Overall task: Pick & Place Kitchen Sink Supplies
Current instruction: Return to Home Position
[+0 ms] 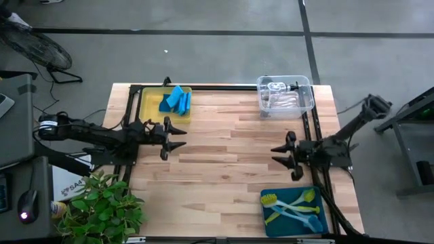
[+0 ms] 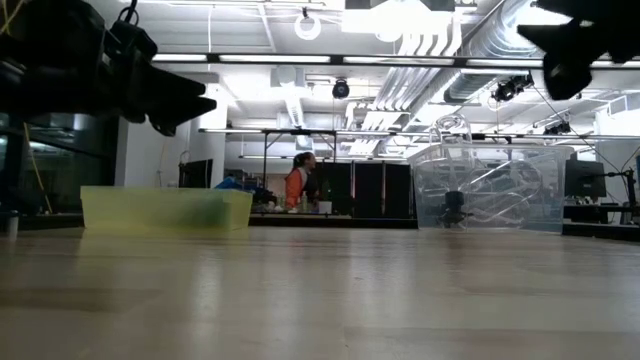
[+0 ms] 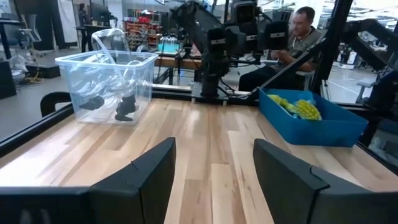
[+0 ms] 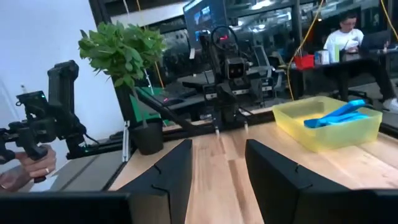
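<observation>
Dark fingers (image 3: pixel 143 180) of the left tool (image 3: pixel 214 146) fill the front of its wrist view, spread apart with bare wood showing between them and nothing held. From above, this tool hangs over the pale wooden bench (image 1: pixel 230 169) on its left side, just beside the near corner of the shallow yellow plastic bin (image 1: pixel 150 108). Several blue rectangular sponges (image 1: pixel 178 100) lie piled inside that bin, leaning on one another.

At the right side, the right tool (image 1: pixel 274 154) points inward across the bench with its jaws also apart and empty. It sits between the clear plastic bin (image 1: pixel 308 102) at the far right corner and the blue plastic bin (image 1: pixel 298 229) at the near right corner, apart from both. Small clear plastic bottles with black tops (image 1: pixel 278 102) lie inside the clear bin. Long-handled dish brushes (image 1: pixel 291 203), yellow-green and pale blue, lie crossed over one another in the blue bin.

In the low view both tools hang high above the wood, touching nothing, and the middle of the bench carries no supplies.

Beside the near left corner stands a green leafy plant (image 1: pixel 102 207). Beyond the bench, a person in an orange top (image 2: pixel 298 185) stands in the room, and a hand (image 4: pixel 25 165) grips a dark device off the bench's edge
</observation>
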Controlling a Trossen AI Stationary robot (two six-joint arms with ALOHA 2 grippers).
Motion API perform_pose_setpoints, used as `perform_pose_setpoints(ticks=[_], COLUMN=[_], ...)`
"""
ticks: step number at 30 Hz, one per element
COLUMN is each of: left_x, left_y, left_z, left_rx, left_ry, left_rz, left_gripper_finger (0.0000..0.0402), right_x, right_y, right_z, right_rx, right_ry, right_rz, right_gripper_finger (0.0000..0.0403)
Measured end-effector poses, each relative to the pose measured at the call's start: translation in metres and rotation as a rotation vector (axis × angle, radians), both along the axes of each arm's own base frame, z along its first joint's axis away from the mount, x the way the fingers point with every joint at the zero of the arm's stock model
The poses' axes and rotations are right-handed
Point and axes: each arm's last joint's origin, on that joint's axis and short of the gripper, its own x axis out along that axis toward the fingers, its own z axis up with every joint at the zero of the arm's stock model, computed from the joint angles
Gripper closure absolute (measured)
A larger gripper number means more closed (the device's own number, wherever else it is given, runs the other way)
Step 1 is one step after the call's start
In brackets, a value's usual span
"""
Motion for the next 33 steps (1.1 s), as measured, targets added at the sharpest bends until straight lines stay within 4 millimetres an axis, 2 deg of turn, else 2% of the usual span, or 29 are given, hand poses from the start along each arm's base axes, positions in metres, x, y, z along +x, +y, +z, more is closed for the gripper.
perform_pose_setpoints(ticks=[6,13,22,25,33], left_x=[-0.001,-0.004,-0.01,-0.013,-0.017], left_y=[0.008,0.021,0.037,0.04,0.047], left_z=[-0.002,0.0,0.002,0.004,0.006], left_rx=[0.005,0.013,0.026,0.02,-0.019], left_ry=[0.024,0.001,-0.014,-0.039,-0.046], left_rz=[-0.014,-0.022,-0.018,-0.068,-0.101], left_gripper_finger=[0.0193,0.0193,0.0193,0.0193,0.0193], right_x=[0.008,0.014,0.014,0.012,0.0], right_y=[-0.026,-0.045,-0.051,-0.052,-0.058], right_z=[-0.014,-0.022,-0.022,-0.021,-0.019], right_rx=[-0.012,-0.024,-0.092,-0.104,-0.1], right_ry=[0.013,0.036,0.041,0.028,0.034], right_rz=[0.035,0.089,0.077,0.074,-0.061], right_gripper_finger=[0.0261,0.026,0.026,0.026,0.0261])
